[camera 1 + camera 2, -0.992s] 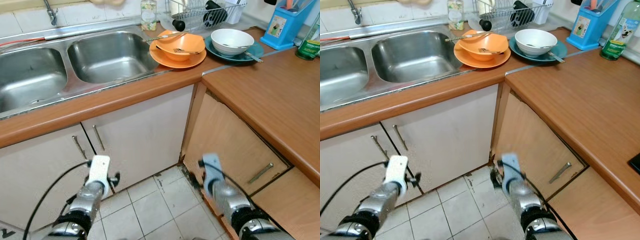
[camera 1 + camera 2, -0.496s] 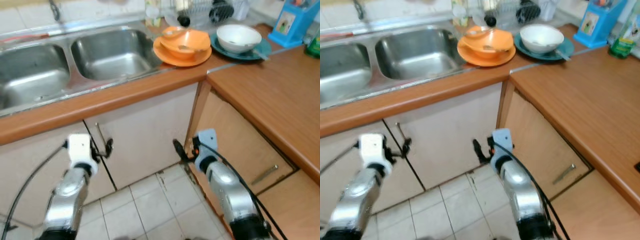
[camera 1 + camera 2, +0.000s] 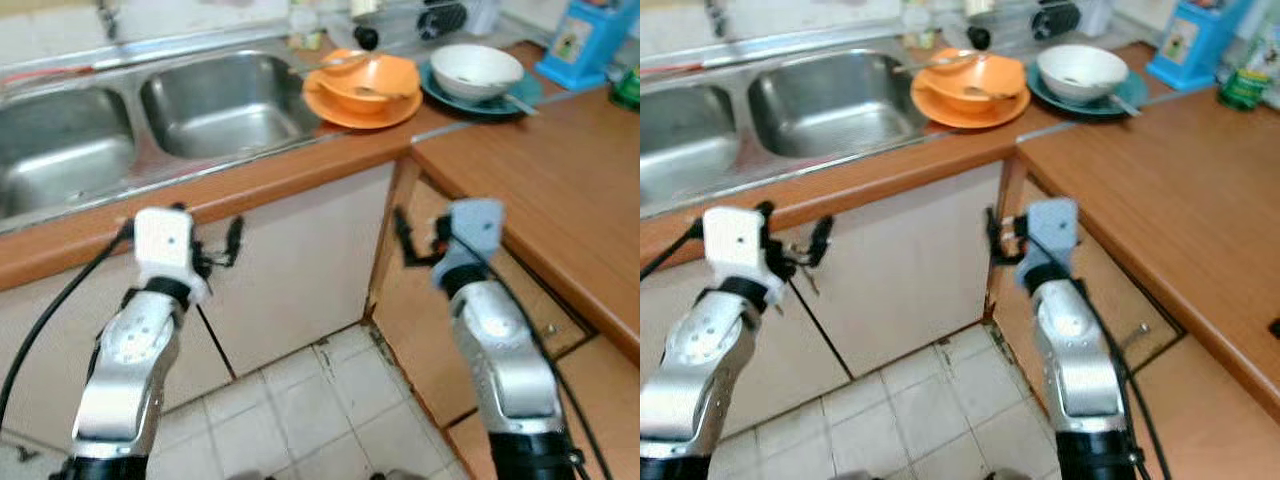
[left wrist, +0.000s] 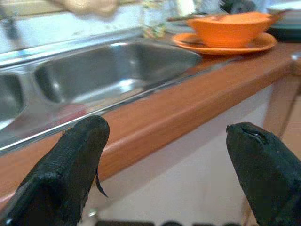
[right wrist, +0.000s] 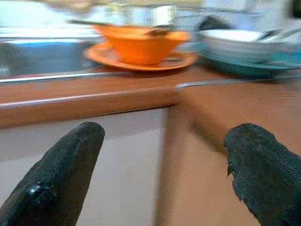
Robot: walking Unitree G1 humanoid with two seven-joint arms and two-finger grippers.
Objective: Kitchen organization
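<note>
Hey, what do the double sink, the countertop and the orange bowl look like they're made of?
The double sink looks like brushed stainless steel: grey, with soft reflections. The countertop looks like wood-grain laminate, or possibly real wood: brown streaks, smooth rounded edge. The orange bowl looks like glossy plastic or melamine, though glazed ceramic is possible.

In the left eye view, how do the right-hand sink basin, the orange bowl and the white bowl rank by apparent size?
Largest to smallest:
1. Sink basin
2. Orange bowl and white bowl look about alike; too close to rank.
</note>
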